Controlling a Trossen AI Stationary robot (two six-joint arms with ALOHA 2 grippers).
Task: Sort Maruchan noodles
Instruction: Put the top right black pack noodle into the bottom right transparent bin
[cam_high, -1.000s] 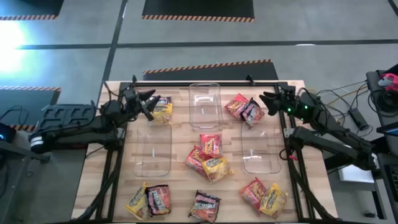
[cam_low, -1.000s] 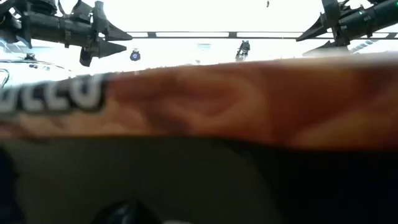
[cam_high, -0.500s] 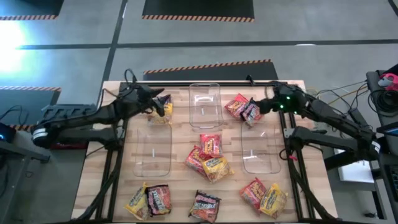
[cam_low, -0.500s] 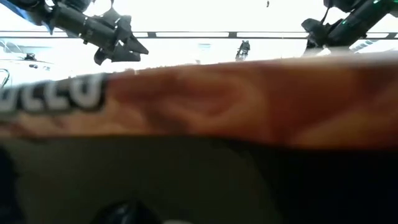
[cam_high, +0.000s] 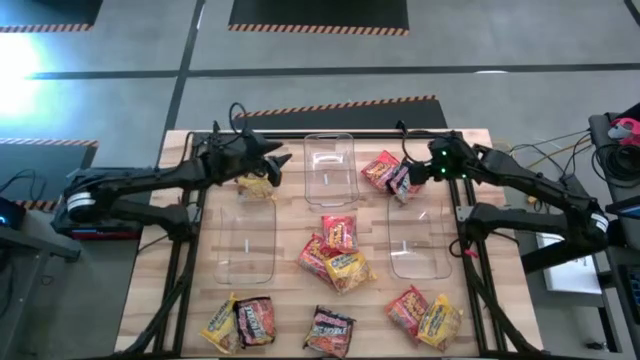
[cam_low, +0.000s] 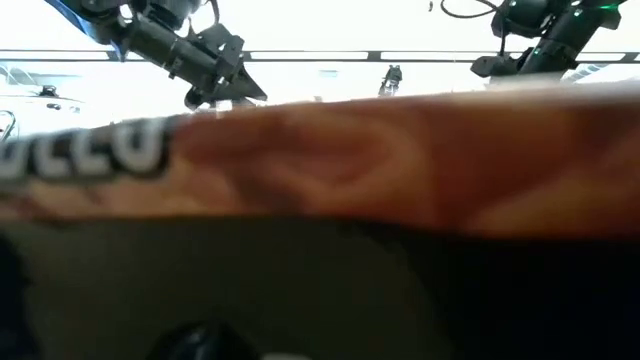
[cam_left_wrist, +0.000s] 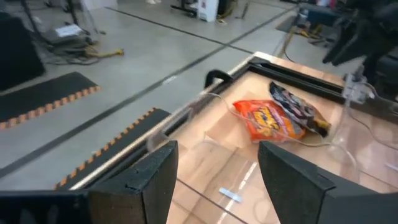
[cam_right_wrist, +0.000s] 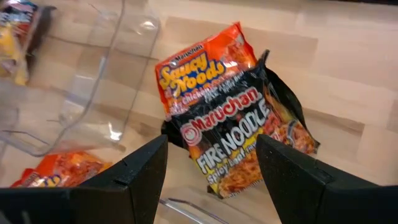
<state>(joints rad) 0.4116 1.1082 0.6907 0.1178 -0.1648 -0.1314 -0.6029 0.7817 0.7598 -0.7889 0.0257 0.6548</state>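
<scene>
Maruchan noodle packets lie flat on the wooden table. A red packet (cam_right_wrist: 199, 68) and a black Fire Noodle packet (cam_right_wrist: 249, 137) that overlaps it lie at the far right, just in front of my open right gripper (cam_right_wrist: 211, 180), which slants down above them (cam_high: 415, 172). My left gripper (cam_high: 272, 160) hovers open over a yellow packet (cam_high: 258, 182) at the far left. In its wrist view the open fingers (cam_left_wrist: 214, 180) look across the far clear bin (cam_left_wrist: 205, 124) at the same red packet (cam_left_wrist: 264, 118) and black packet (cam_left_wrist: 297, 107).
Three clear bins stand on the table: far middle (cam_high: 330, 165), left (cam_high: 245, 243) and right (cam_high: 420, 240). More packets lie in the centre (cam_high: 335, 250) and along the near edge (cam_high: 240, 322) (cam_high: 330, 330) (cam_high: 425, 315). A packet close to the lens (cam_low: 320, 170) blocks most of the low view.
My left gripper has moved toward the table's right edge, along the far side, and now hovers over the yellow packet next to the far bin. My right gripper has tipped downward and edged toward the red and black packets. No packet has moved.
</scene>
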